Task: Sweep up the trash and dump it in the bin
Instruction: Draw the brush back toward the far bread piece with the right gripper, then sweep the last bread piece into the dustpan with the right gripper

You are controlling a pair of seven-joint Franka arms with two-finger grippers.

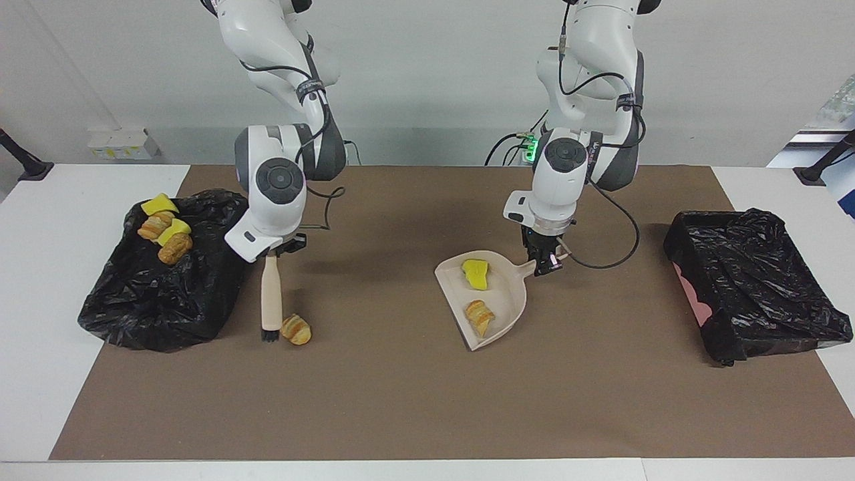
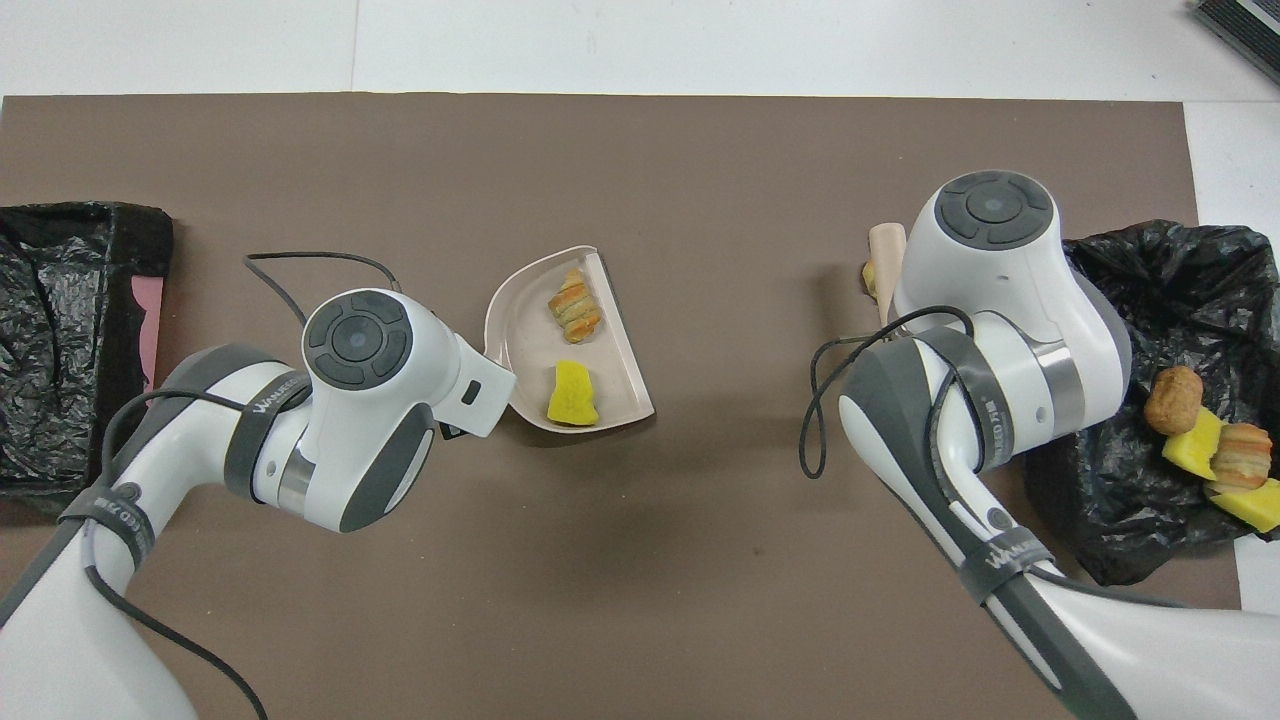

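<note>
Right gripper [image 1: 279, 248] clamped on brush [image 1: 270, 294] handle; handle tilted well over, bristles held above brown mat [image 1: 401, 401]. Loose pastry [image 1: 296, 329] just beside bristles, at 3 o'clock of them in facing view. Dustpan [image 1: 514, 300] also at 3 o'clock of pastry, well apart, toward left arm's end; sweep must run that way. Left gripper [image 1: 544, 260] clamped on dustpan handle; pan already carries yellow sponge chunk [image 1: 475, 274] and second pastry [image 1: 479, 316]. Four scraps [image 1: 163, 230] sit on crumpled black bag [image 1: 160, 294]. Lined bin [image 1: 755, 280] at left arm's end.
</note>
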